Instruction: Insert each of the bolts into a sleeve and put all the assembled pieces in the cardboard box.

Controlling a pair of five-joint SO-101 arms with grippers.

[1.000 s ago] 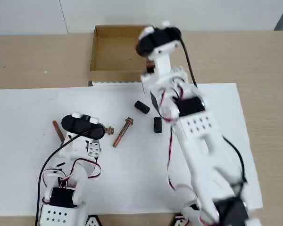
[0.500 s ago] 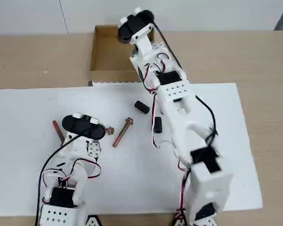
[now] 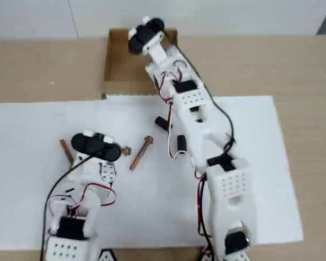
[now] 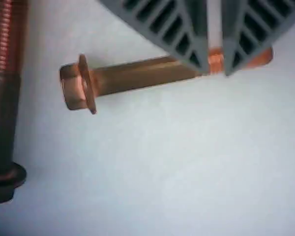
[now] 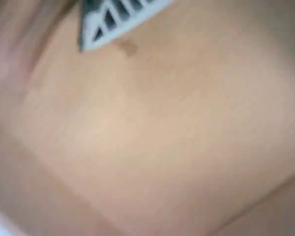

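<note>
The left arm's fingers (image 4: 201, 49) were just over a copper bolt (image 4: 137, 76), well apart from the cardboard box (image 3: 115, 60). They hovered over the screw end, and the head stuck out free. The bolt looked to lie flat on the white sheet (image 3: 32, 163) that covered the worktop (image 3: 304, 65). A second bolt (image 3: 141, 153) lay loose just beside it, a little nearer the box. A third bolt (image 3: 66, 151) lay farther from the box.

One black sleeve (image 3: 181, 143) sat between the bolts and the box. The other sleeve (image 3: 161, 122) was farther from the box and just beside the right arm (image 3: 190, 103). No bolt was in a sleeve yet.

The right arm stretched out over the box. The right arm's fingers (image 5: 113, 19) hung above the box floor. I could not tell if they were open or closed.

The bolt was probably hard metal, stiff and a bit heavy for its size. It was round, so it could roll or slip. The screw end must go into the sleeve, so a hold near the head would likely work better. The sleeves looked small and light and could tip or roll when pushed.
</note>
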